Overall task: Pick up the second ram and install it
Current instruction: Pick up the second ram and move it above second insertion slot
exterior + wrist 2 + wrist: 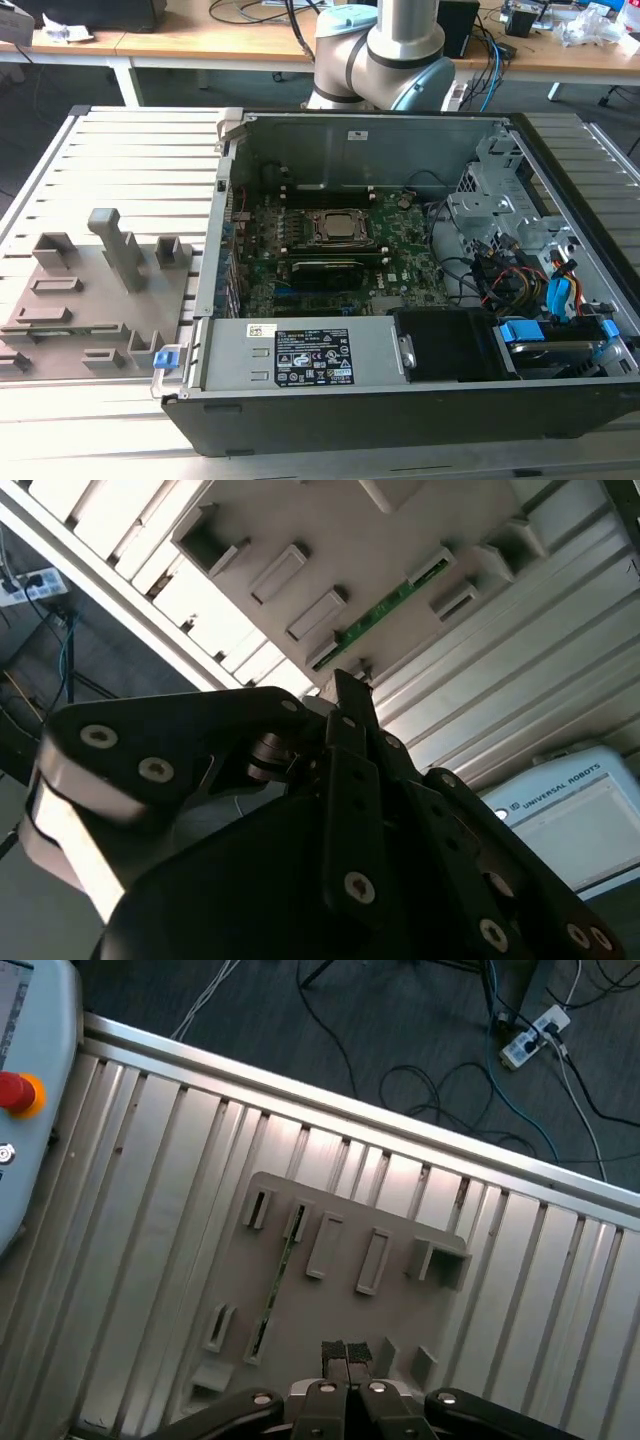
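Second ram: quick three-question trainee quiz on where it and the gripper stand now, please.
1. True or false: the second ram is already seated inside the computer case.
2. The gripper is: A) clamped on the ram; B) above the grey fixture plate, holding nothing; C) inside the computer case.
3. Fill in: in the exterior view the fixture plate lies on that view's ____ of the computer case.
Key: 1 false, it stands in a slot of the fixture plate; 2 B; 3 left.

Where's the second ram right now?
In both wrist views, the second ram sits in the grey holder plate, between its end brackets, clear of the hand.
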Controlling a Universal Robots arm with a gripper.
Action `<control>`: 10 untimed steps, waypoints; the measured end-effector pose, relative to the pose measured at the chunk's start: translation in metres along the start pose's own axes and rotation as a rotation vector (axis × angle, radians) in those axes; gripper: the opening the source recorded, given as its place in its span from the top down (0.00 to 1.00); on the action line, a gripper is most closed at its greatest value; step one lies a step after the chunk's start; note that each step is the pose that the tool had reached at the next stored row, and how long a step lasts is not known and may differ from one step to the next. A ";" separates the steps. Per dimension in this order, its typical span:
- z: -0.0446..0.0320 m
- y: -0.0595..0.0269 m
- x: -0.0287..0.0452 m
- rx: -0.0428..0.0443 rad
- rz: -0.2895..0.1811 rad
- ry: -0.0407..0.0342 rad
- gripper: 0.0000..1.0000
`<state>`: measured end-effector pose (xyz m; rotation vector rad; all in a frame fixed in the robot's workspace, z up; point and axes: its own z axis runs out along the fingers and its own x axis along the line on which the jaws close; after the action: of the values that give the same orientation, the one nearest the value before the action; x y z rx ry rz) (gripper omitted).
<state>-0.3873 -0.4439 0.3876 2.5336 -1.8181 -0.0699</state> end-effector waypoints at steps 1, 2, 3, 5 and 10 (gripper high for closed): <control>0.0000 0.0000 0.0000 -0.0002 -0.010 0.0004 0.89; 0.0000 0.0000 0.0000 -0.0006 -0.027 0.0012 0.89; 0.0000 0.0000 0.0000 -0.0009 -0.039 0.0018 0.89; 0.0000 0.0000 0.0000 -0.0017 -0.071 0.0031 0.89; 0.0000 0.0000 0.0000 -0.0039 -0.168 0.0074 0.89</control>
<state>-0.3873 -0.4439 0.3876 2.6746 -1.5965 -0.0666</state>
